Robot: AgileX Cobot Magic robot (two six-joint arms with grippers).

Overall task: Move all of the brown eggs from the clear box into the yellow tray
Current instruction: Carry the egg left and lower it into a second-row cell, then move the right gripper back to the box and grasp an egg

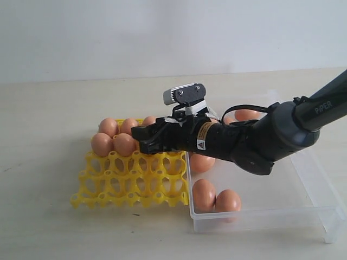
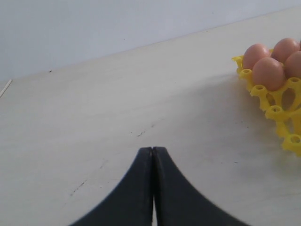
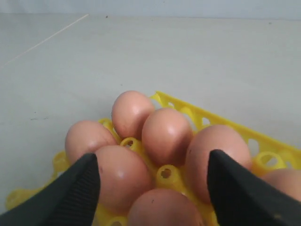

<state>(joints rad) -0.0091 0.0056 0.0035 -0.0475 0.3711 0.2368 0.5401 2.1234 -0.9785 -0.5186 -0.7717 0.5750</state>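
Over the far rows of the tray (image 1: 130,184), the right gripper (image 3: 153,162) stands wide above eggs (image 3: 167,134) seated there, while others lie loose in the box (image 1: 303,179); smooth, light and brittle, each probably wants a gentle pinch across its middle.

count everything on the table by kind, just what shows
brown eggs in the yellow tray: 7
brown eggs in the clear box: 6 showing, maybe more hidden
yellow tray: 1
clear box: 1
total: 15 showing
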